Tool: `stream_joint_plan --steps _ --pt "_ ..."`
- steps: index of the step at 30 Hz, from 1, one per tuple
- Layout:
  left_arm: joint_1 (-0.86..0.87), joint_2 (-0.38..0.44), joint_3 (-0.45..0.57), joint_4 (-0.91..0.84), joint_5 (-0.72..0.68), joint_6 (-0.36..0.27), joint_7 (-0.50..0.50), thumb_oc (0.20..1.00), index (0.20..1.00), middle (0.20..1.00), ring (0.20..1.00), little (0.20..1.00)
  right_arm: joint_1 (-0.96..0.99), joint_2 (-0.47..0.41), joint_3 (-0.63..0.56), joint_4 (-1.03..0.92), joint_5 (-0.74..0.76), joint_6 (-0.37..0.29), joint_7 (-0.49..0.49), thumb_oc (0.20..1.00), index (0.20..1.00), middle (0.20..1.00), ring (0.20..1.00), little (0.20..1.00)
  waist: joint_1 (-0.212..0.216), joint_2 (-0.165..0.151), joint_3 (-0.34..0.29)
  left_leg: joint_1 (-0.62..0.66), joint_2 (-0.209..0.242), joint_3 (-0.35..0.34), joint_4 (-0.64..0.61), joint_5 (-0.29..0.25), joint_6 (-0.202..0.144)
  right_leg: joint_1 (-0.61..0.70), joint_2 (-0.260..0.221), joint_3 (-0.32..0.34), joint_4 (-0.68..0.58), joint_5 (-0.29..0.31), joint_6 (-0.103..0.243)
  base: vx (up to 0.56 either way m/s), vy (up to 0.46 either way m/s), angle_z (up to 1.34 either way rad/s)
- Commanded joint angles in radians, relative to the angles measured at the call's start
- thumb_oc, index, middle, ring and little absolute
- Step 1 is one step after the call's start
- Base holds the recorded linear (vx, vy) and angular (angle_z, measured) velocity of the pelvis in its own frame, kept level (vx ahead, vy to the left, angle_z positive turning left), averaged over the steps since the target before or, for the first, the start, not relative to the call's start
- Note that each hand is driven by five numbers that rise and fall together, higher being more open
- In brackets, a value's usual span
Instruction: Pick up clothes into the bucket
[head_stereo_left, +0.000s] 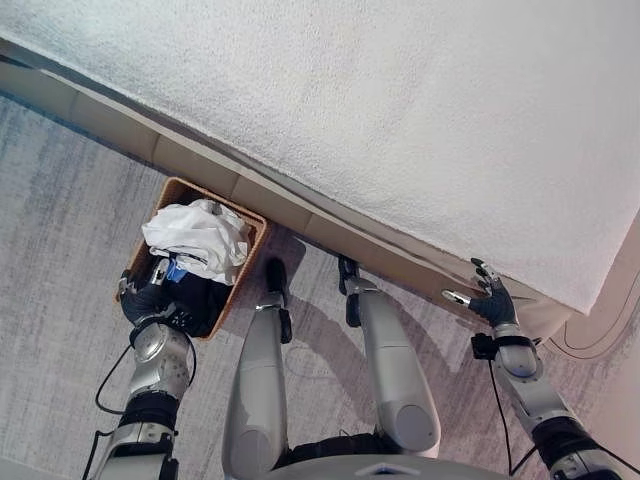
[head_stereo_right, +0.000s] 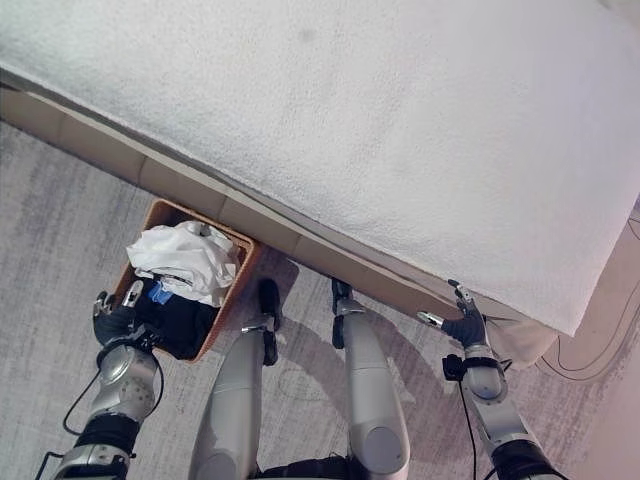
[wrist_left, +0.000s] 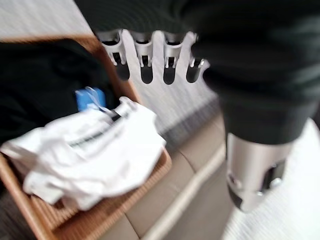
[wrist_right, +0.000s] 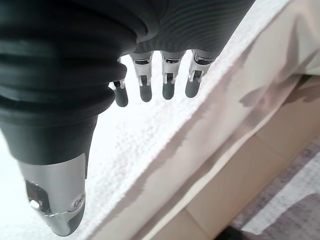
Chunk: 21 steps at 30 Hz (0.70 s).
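Left hand (head_stereo_left: 143, 297): fingers relaxed, empty, over basket (head_stereo_left: 250, 262) rim | Right hand (head_stereo_left: 492, 299): fingers spread, empty, beside bed (head_stereo_left: 400, 110) edge | White shirt (head_stereo_left: 200, 238) atop dark clothes (head_stereo_left: 196, 298) in basket

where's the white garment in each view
Left eye view: white garment heaped on the wicker basket, left of centre.
Right eye view: same heap, basket by the bed base.
Left wrist view: lower left, past the left hand.
Right wrist view: absent.
Shared landmark: the basket.
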<state>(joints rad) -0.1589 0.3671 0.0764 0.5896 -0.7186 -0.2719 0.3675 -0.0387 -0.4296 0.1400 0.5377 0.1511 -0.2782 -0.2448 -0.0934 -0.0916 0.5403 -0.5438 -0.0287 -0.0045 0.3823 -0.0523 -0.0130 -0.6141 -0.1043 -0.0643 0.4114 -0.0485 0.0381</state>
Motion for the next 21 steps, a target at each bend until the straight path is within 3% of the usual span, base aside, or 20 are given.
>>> stream_joint_plan --steps 1,4,11,13,21 --pt "0.055 -0.018 0.009 -0.012 0.040 -0.066 -0.078 1.000 1.000 1.000 1.000 1.000 0.011 -0.005 -0.024 0.042 0.086 -0.009 0.018 1.000 1.000 1.000 1.000 1.000 0.007 0.055 -0.020 0.084 0.010 -0.074 0.004 -0.026 -0.025 0.154 -0.072 0.006 -0.018 -0.037 0.059 0.04 -0.059 0.00" --pt "0.053 -0.034 0.015 0.032 0.034 -0.070 -0.124 1.000 1.000 1.000 1.000 1.000 0.009 0.026 -0.041 0.107 0.124 -0.007 0.049 1.000 1.000 1.000 1.000 1.000 0.014 0.066 -0.035 0.193 0.016 -0.077 -0.064 -0.011 -0.033 0.252 -0.068 -0.010 -0.045 -0.043 0.060 0.06 -0.061 0.04" --pt "0.124 -0.015 -0.035 0.072 0.183 -0.070 -0.203 1.000 1.000 1.000 1.000 1.000 0.049 0.060 -0.045 0.262 0.100 0.015 0.100 1.000 1.000 1.000 1.000 1.000 0.023 0.081 -0.184 0.341 0.027 -0.083 -0.201 0.026 -0.051 0.399 -0.035 -0.050 -0.169 -0.030 0.064 0.08 -0.061 0.09" --pt "0.130 -0.022 -0.056 0.140 0.223 -0.053 -0.243 1.000 1.000 1.000 1.000 1.000 0.054 0.061 -0.039 0.312 0.077 0.026 0.116 1.000 1.000 1.000 1.000 1.000 0.027 0.079 -0.222 0.362 0.029 -0.081 -0.201 0.021 -0.056 0.438 -0.025 -0.060 -0.214 -0.024 0.066 0.10 -0.049 0.04" --pt "0.165 -0.112 -0.120 0.327 0.343 -0.005 -0.252 1.000 1.000 1.000 1.000 1.000 0.070 0.095 -0.028 0.373 0.025 0.048 0.109 1.000 1.000 1.000 1.000 1.000 0.032 0.062 -0.320 0.450 0.032 -0.058 -0.200 -0.010 -0.058 0.584 -0.018 -0.067 -0.337 -0.005 0.069 0.09 -0.015 -0.01"
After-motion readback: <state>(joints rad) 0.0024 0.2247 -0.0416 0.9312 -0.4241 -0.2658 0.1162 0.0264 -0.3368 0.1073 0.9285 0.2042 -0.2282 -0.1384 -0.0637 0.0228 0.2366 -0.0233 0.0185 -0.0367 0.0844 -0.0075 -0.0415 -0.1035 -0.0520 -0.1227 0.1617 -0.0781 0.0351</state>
